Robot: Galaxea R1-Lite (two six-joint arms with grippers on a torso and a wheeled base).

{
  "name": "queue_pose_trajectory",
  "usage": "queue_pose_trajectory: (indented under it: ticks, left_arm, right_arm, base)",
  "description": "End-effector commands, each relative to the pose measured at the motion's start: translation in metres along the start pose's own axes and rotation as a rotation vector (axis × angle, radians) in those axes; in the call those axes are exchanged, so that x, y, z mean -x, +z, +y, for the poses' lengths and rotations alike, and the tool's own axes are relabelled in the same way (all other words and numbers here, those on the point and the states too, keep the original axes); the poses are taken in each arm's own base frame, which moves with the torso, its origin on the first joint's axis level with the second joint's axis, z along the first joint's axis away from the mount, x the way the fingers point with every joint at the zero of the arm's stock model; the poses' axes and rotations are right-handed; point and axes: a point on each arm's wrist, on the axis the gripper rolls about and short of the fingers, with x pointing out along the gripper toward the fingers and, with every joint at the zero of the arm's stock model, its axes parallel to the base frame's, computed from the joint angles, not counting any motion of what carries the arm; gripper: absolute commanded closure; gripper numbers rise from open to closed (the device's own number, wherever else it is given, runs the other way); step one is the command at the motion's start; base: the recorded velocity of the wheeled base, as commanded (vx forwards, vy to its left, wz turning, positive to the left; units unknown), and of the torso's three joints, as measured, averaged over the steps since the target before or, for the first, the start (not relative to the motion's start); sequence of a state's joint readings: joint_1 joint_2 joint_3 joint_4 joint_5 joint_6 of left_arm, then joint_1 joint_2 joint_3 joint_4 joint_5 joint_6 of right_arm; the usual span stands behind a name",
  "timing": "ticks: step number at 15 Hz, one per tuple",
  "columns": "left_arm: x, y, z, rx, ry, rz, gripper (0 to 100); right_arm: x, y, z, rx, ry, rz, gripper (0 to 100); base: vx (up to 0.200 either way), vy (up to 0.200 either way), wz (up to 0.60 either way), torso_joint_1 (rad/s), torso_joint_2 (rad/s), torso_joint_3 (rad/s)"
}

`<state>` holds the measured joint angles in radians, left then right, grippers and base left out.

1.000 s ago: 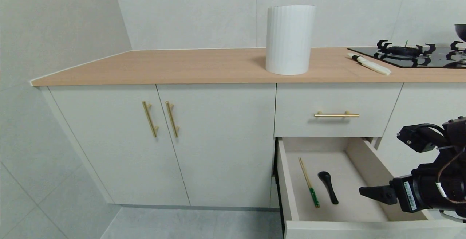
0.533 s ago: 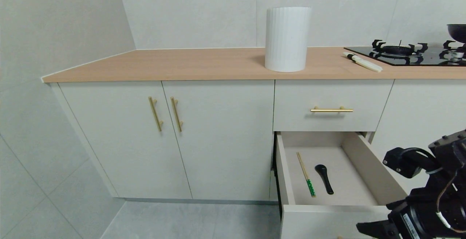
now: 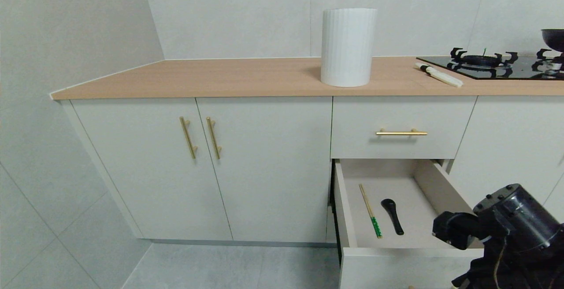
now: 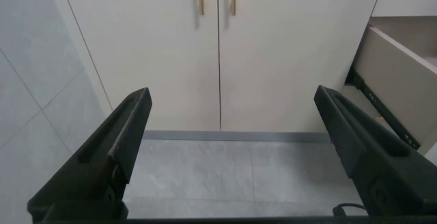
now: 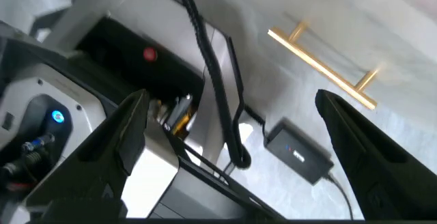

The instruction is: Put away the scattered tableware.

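A pair of chopsticks [image 3: 370, 216] with green ends and a black spoon [image 3: 392, 222] lie side by side in the open lower drawer [image 3: 344, 209]. On the counter near the stove rests a white-handled utensil [image 3: 438, 74]. My right arm [image 3: 506, 227] hangs low in front of the drawer's right corner. Its gripper [image 5: 232, 101] is open and holds nothing, and the drawer's gold handle [image 5: 321, 63] lies beyond it. My left gripper [image 4: 232, 101] is also open and holds nothing; it faces the double cabinet doors [image 4: 218, 46] just above the floor, with the drawer's side [image 4: 403, 74] off to one edge.
A tall white ribbed cylinder [image 3: 348, 46] stands on the wooden counter [image 3: 220, 77]. A black gas stove [image 3: 493, 64] with a dark pot [image 3: 554, 38] sits at the far right. The upper drawer [image 3: 401, 126] is closed. Grey floor tiles [image 3: 220, 271] lie before the cabinets.
The head camera has pulled back slightly from the counter. My right arm has dropped and turned downward, so its gripper has left the head view. The chopsticks and spoon lie as before.
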<state>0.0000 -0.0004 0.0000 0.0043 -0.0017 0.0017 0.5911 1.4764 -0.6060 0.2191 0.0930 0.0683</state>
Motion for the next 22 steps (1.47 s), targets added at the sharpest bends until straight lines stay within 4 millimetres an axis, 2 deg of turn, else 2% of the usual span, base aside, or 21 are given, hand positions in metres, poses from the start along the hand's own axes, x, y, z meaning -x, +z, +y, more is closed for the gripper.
queue_pose_trajectory:
  ticks: [1,7,12,16,22]
  left_arm:
    - [0.000,0.000,0.000,0.000,0.000,-0.001,0]
    - [0.000,0.000,0.000,0.000,0.000,0.001,0]
    - [0.000,0.000,0.000,0.000,0.000,-0.001,0]
    - [0.000,0.000,0.000,0.000,0.000,0.001,0]
    - [0.000,0.000,0.000,0.000,0.000,0.001,0]
  right_arm:
    - [-0.020,0.002,-0.002,-0.011,-0.010,0.086,0]
    - [-0.035,0.006,-0.007,-0.039,-0.027,0.112,0]
    - [-0.045,0.015,-0.026,-0.118,-0.070,0.068,0]
    - [-0.065,0.021,-0.034,-0.189,-0.171,0.054,0]
    - [-0.069,0.025,-0.045,-0.224,-0.243,0.017,0]
  base:
    - [0.000,0.000,0.00,0.000,0.00,0.000]
    - [0.000,0.000,0.00,0.000,0.00,0.000]
    - [0.000,0.000,0.00,0.000,0.00,0.000]
    - [0.000,0.000,0.00,0.000,0.00,0.000]
    - [0.000,0.000,0.00,0.000,0.00,0.000]
